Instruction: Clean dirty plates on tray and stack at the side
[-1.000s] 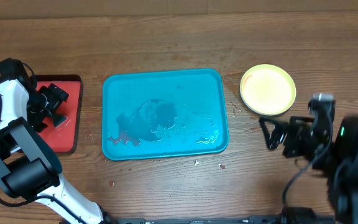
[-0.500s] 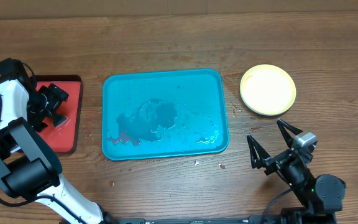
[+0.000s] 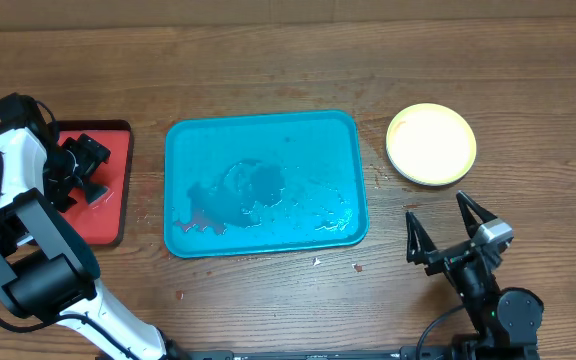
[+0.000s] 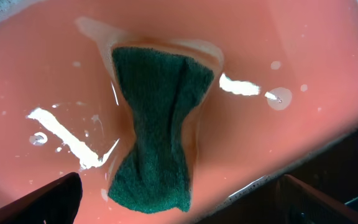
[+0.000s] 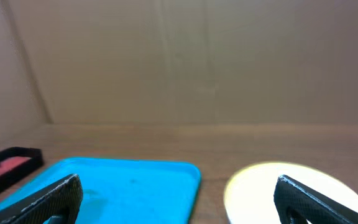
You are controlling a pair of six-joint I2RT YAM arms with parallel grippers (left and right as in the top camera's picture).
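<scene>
The round yellow-green rimmed plate (image 3: pixel 431 144) sits off the big teal plastic tray (image 3: pixel 268 140), at twelve o'clock from the right gripper (image 3: pixel 435 207), much nearer it than the left gripper (image 3: pixel 83 168); both grippers are spread wide, holding nothing.

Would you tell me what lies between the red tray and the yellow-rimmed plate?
The teal tray, wet and holding no plates, as the overhead view shows.
</scene>
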